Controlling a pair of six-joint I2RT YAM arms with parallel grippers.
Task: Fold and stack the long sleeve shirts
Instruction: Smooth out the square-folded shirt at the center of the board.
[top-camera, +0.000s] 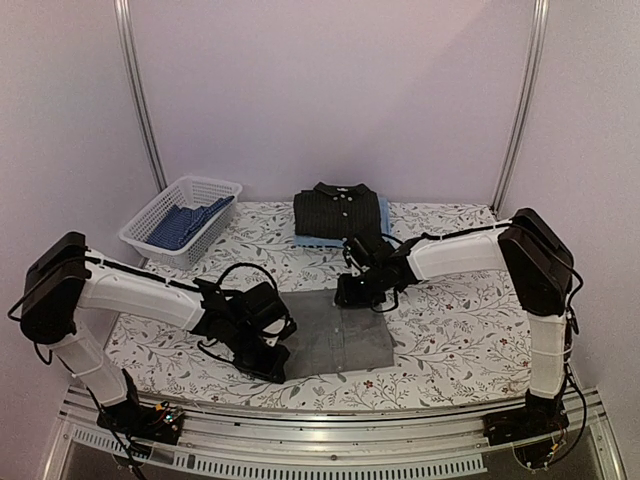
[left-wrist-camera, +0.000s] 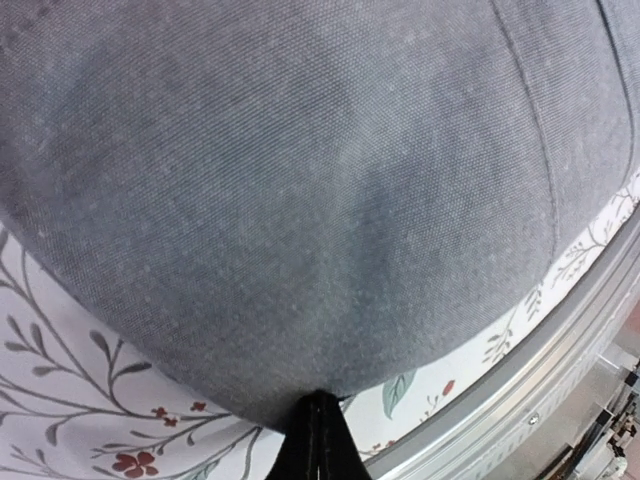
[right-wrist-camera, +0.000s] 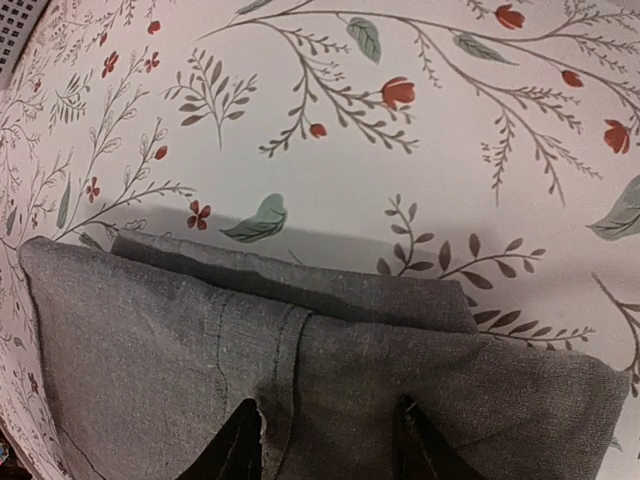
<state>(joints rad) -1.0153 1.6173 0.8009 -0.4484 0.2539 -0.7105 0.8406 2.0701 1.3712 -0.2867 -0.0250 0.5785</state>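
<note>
The flower-printed worktop (top-camera: 450, 330) carries the grey shirt (top-camera: 335, 335), a flat rectangle of woven cloth, at the middle of its near edge. The right gripper (right-wrist-camera: 330, 440), half open, straddles a bunched ridge along the shirt's far edge. The left gripper (left-wrist-camera: 318, 430), fully closed, meets its near-left hem.

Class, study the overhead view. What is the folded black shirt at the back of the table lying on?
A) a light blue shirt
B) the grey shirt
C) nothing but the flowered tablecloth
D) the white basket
A: the black shirt rests on a light blue shirt, whose edges show along its front and right side, while the grey shirt lies apart, nearer the arms.
</note>
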